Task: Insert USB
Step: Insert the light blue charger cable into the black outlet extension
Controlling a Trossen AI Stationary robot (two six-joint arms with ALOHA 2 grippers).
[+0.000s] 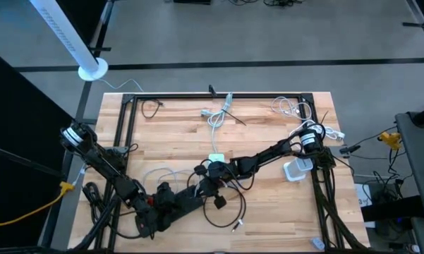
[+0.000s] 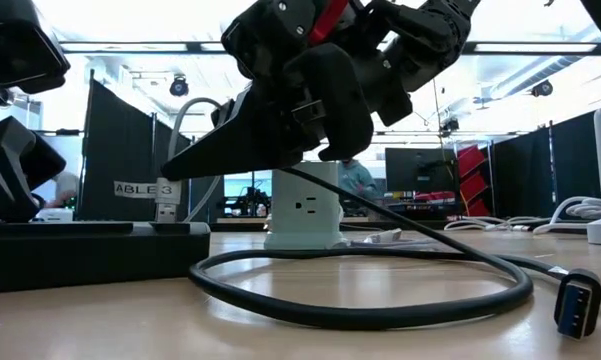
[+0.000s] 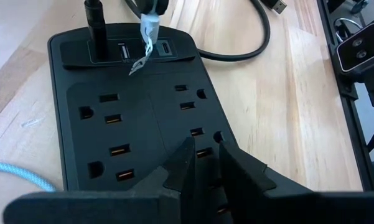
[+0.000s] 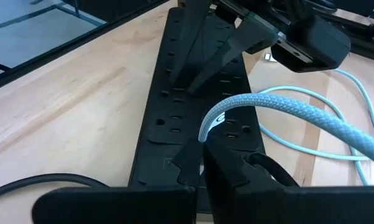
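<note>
A black power strip [image 3: 130, 118] lies flat on the wooden table, with USB ports [image 3: 143, 50] at one end. A black plug [image 3: 94, 25] stands in the outermost port. My right gripper [image 4: 202, 158] is shut on the USB plug [image 3: 149, 28] of a light blue braided cable [image 4: 299, 112], right over those ports. The plug's metal shell [image 2: 167, 212] points down at the strip; whether it has entered a port I cannot tell. My left gripper [image 3: 205, 149] stands on the strip's middle, its fingers a narrow gap apart with nothing between them. My left gripper sets its fingertips [image 4: 182, 84] on the strip's top face [image 3: 202, 134], among the middle outlets, slanting down from above; nothing is pinched. My right gripper pinches the plug's body [image 4: 206, 130] between its two fingers, slanting down. The cable arches up out of the hold and trails off over the table.
A white socket tower [image 2: 302, 210] stands beyond the strip. A black cable loop [image 2: 380, 300] ending in a blue USB plug [image 2: 580, 305] lies on the near table. More light cables [image 1: 219, 116] and a white adapter [image 1: 296, 169] lie farther off.
</note>
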